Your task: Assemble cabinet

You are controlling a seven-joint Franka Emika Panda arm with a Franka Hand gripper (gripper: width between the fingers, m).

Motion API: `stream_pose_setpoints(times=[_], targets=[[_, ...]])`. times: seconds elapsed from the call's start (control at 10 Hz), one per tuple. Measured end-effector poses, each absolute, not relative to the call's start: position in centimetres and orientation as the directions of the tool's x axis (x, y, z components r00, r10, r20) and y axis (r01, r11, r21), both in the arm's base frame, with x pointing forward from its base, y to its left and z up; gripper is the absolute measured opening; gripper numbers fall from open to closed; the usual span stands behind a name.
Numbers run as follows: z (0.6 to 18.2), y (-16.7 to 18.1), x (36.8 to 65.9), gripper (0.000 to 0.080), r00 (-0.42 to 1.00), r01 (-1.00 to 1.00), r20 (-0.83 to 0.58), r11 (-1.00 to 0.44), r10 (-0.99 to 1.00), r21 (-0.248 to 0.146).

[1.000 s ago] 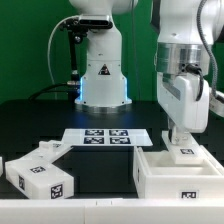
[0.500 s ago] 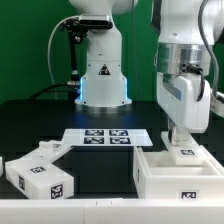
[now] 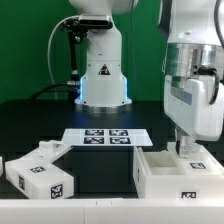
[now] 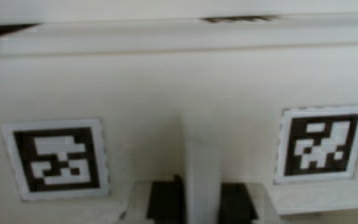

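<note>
The open white cabinet box (image 3: 160, 178) stands at the exterior view's front right, with a tag on its front face. My gripper (image 3: 187, 147) holds a white piece at the right part of the box, beside a small tag (image 3: 196, 163). In the wrist view a white cabinet panel (image 4: 176, 100) with two tags fills the picture. A thin white wall (image 4: 201, 170) runs between my two dark fingers (image 4: 165, 202), which sit close against it on both sides. Another white cabinet piece (image 3: 40, 174) with tags lies at the front left, far from the gripper.
The marker board (image 3: 105, 137) lies flat on the black table behind the parts. The white robot base (image 3: 103, 78) stands at the back centre. Another small white piece (image 3: 3, 165) shows at the left edge.
My gripper has shifted a little toward the exterior view's right and slightly down with the held white piece. The box and the left piece have not moved.
</note>
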State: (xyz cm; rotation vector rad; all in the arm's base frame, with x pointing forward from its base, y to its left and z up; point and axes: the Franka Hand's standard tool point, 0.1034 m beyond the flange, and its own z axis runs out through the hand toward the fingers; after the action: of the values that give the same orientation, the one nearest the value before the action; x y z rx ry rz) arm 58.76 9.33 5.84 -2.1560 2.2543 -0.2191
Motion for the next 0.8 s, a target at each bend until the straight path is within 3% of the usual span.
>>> stream_pose_setpoints(times=[0.7, 0.8], targets=[[5.8, 9.22, 59.29, 0.0064, -0.049, -0.995, 0.089, 0.041, -0.995, -0.087], [5.79, 9.22, 59.28, 0.0294, -0.049, -0.995, 0.09, 0.041, -0.995, -0.087]])
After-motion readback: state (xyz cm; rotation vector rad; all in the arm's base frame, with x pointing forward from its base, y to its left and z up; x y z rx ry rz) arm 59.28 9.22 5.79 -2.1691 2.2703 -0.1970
